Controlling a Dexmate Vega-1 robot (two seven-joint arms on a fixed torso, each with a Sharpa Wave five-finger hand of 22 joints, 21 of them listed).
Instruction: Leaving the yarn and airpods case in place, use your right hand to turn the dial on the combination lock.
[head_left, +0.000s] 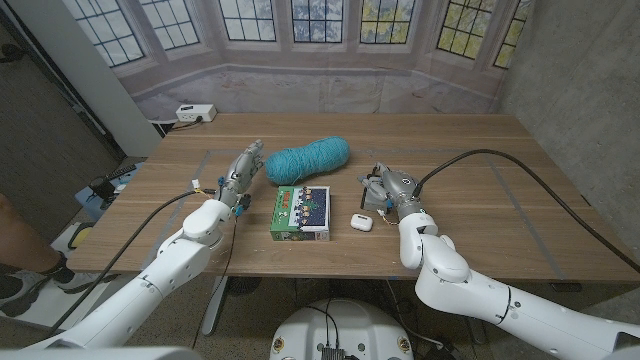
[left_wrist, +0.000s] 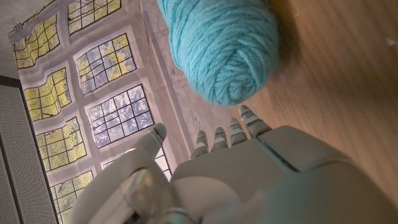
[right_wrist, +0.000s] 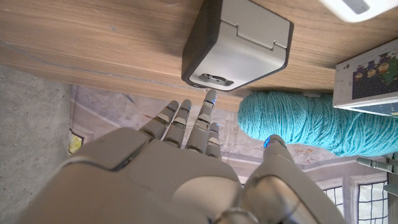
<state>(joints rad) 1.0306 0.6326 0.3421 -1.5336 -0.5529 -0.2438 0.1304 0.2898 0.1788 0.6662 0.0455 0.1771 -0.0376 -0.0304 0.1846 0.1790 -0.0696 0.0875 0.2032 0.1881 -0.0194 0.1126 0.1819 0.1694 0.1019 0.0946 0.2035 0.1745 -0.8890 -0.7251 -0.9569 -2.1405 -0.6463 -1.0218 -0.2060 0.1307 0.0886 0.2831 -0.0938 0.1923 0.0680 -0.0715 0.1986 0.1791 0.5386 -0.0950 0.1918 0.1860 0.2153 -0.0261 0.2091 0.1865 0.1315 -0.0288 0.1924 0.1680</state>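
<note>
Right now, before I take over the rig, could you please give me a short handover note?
Left hand: open, holding nothing, next to the yarn.
Right hand: open, fingers stretched toward the grey combination lock, fingertips close to it but no grip.
Airpods case: on the table between the green box and the right hand, with no hand touching it.
Done: the right hand is at the lock.
Left: grip the dial and turn it; the dial itself is hard to make out.
</note>
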